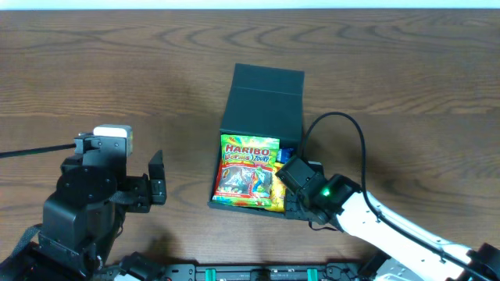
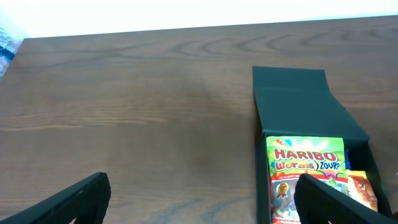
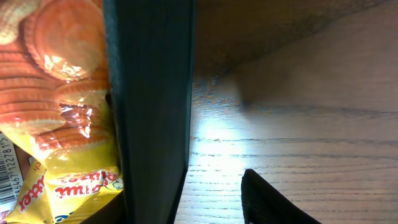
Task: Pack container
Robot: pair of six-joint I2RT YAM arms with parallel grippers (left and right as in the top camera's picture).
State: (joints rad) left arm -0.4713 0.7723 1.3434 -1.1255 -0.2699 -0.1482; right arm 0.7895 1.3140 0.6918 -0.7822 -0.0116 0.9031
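Your container (image 1: 264,94) sits mid-counter (image 1: 117,70), with its flap lid laid back on the far side. A gummy bag (image 1: 248,164) lies on top inside, and a cracker pack (image 3: 53,68) is against the right wall. Your right claw (image 1: 287,186) is at the near right corner. Both fingers show, one inside the wall and one outside, spread apart. Your left claw (image 2: 199,193) hangs well to the left, fingers wide apart.

Overhead top-down, left wrist low and distant, right wrist tight against shared container (image 3: 149,93)
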